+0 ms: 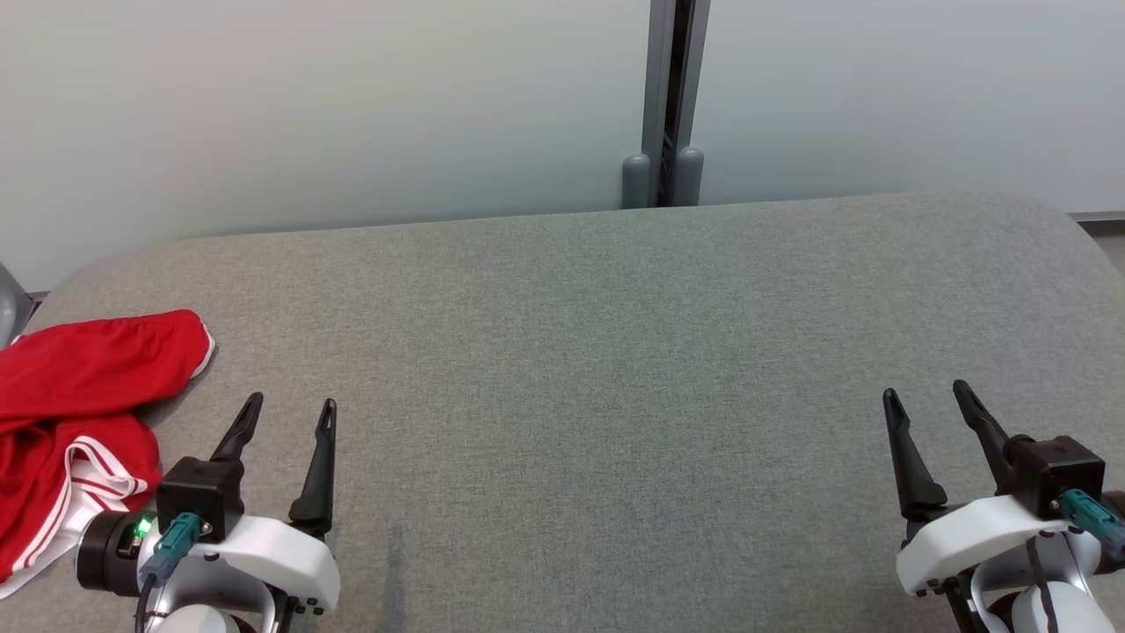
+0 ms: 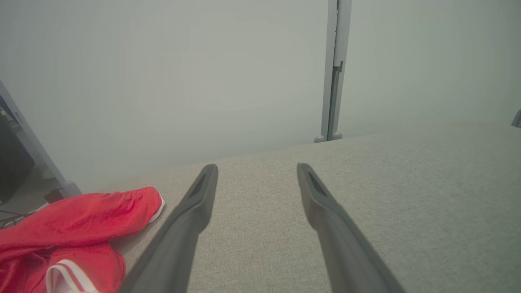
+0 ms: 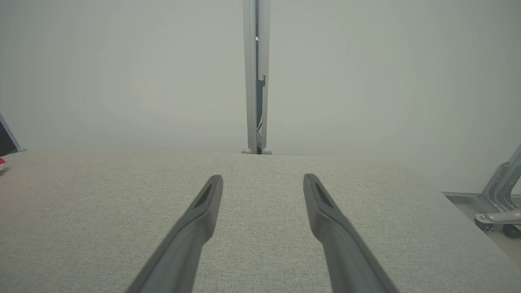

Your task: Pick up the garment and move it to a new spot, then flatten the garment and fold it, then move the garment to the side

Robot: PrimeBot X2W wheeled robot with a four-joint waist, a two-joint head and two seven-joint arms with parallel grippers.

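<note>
Clearly your left gripper is the nearer one: the garment lies crumpled at the table's left edge, just beside that gripper's wrist, on its outer side. Its bulk runs roughly front to back along the edge. The right gripper sits well apart, across the table. Both have fingers spread wide, holding nothing. You'd likely need to swing the left arm outward to reach.
</note>
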